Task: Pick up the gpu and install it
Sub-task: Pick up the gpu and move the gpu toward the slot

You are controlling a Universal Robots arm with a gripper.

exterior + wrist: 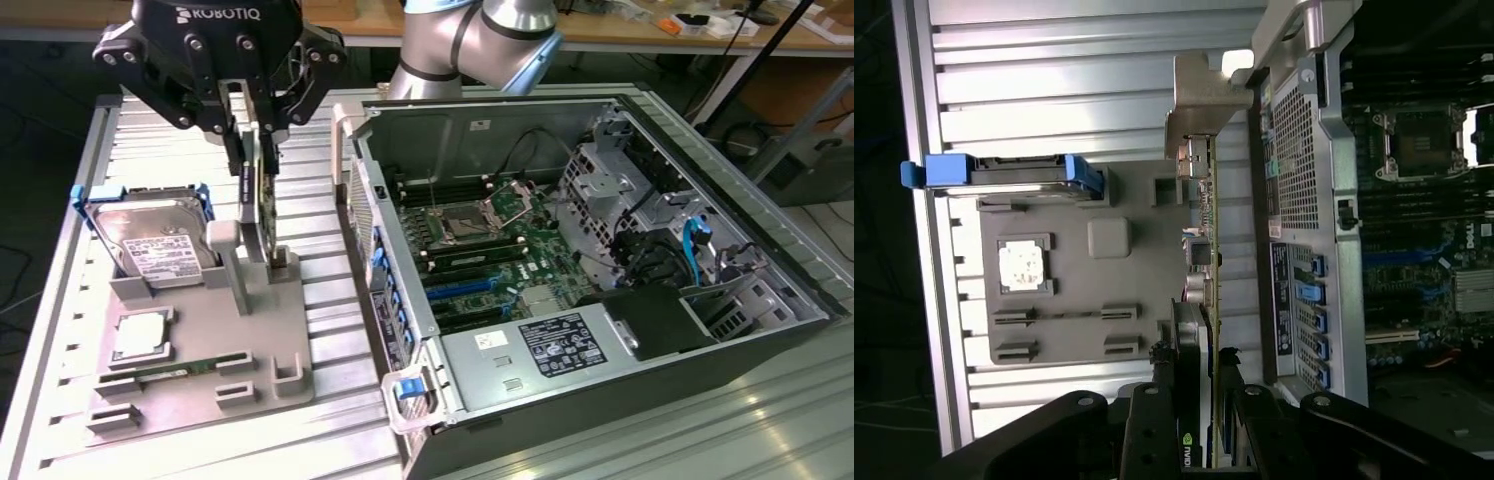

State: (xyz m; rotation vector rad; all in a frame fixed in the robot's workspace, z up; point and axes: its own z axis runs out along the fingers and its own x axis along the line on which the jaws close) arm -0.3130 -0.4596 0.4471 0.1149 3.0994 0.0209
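The gpu (263, 205) stands on edge, a thin vertical card with its lower end at a post of the grey holder plate (287, 345). My gripper (256, 125) is above it, fingers closed on the card's upper edge from both sides. In the wrist view the gpu (1206, 250) runs edge-on away from my gripper (1202, 368), green board on one face and black shroud on the other, ending in its silver bracket (1204, 100). The open computer case (574, 250) lies beside it, on the exterior view's right, with the motherboard (487, 250) exposed.
On the holder plate stand a hard drive in a blue frame (147, 235), a processor chip (140, 335) and a slim memory stick (174, 372). The case's rear wall (1304, 200) runs close along the card. All rests on a slatted aluminium table (74, 330).
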